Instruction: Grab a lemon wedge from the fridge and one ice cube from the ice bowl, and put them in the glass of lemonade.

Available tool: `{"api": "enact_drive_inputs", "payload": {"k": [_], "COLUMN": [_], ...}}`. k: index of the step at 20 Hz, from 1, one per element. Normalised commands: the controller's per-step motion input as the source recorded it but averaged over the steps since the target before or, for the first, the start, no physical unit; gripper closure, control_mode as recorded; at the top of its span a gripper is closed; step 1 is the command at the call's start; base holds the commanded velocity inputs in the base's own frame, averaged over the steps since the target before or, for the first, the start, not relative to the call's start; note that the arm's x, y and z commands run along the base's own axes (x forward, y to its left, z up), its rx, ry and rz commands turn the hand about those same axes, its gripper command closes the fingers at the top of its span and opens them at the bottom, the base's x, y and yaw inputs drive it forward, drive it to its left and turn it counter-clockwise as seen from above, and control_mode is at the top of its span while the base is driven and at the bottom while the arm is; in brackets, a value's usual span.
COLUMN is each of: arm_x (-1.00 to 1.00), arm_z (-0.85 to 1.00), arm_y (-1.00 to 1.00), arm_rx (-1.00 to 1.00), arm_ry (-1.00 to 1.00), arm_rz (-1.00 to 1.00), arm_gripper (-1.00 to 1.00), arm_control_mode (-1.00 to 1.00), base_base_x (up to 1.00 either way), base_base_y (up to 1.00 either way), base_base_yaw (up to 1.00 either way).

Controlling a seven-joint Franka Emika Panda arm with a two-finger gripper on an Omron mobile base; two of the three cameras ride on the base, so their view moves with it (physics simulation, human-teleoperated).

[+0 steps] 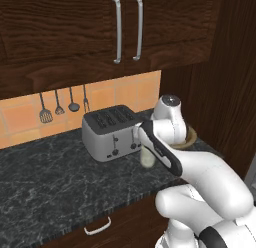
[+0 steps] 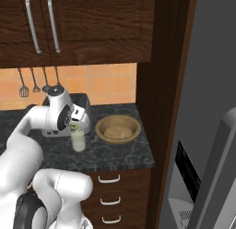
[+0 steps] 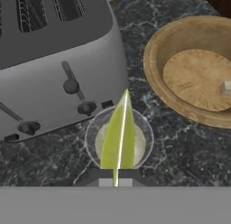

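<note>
Nearest the hand camera, the claw (image 3: 116, 180) sat pinched tight on the lemon wedge (image 3: 118, 137), a yellow-green sliver that stood up from the bottom centre of that frame. Just past the wedge, the glass of lemonade (image 3: 119, 139) stood below it on the dark marbled desk (image 3: 180, 146), its round rim ringing the pale drink. In the right base view the wedge (image 2: 73, 127) showed as a small green speck at the rim of the glass (image 2: 78, 139), left of centre. Beyond the glass, the grey toaster (image 3: 54, 60) took the upper left of the hand view, and the ice bowl (image 3: 155, 56) lay at the upper right with one pale ice cube (image 3: 227, 88) inside. Farther off, the fridge (image 2: 207, 145) rose along the right edge of the right base view.
</note>
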Motion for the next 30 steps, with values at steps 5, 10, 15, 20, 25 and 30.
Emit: {"api": "enact_drive_inputs", "payload": {"k": [5,10,15,20,25,30], "arm_x": [0.06,0.24,0.12,0.00,0.00,0.00], "arm_z": [-0.05,0.00,-0.01,-0.02,0.00,0.00], "arm_y": [0.06,0.11,-0.03,-0.03,0.00,0.00], "arm_rx": [0.00,0.00,0.00,0.00,0.00,0.00], "arm_ry": [0.06,0.06,0.00,0.00,0.00,0.00], "arm_rz": [-0.03,-0.03,-0.01,0.00,0.00,0.00], "arm_gripper": [1.00,1.00,1.00,1.00,-1.00,-1.00], "arm_control_mode": [-1.00,-1.00,-1.00,-1.00,-1.00,-1.00], "base_base_x": [0.00,0.00,0.00,0.00,0.00,0.00], "base_base_y": [0.00,0.00,0.00,0.00,0.00,0.00], "base_base_yaw": [0.00,0.00,0.00,0.00,0.00,0.00]}}
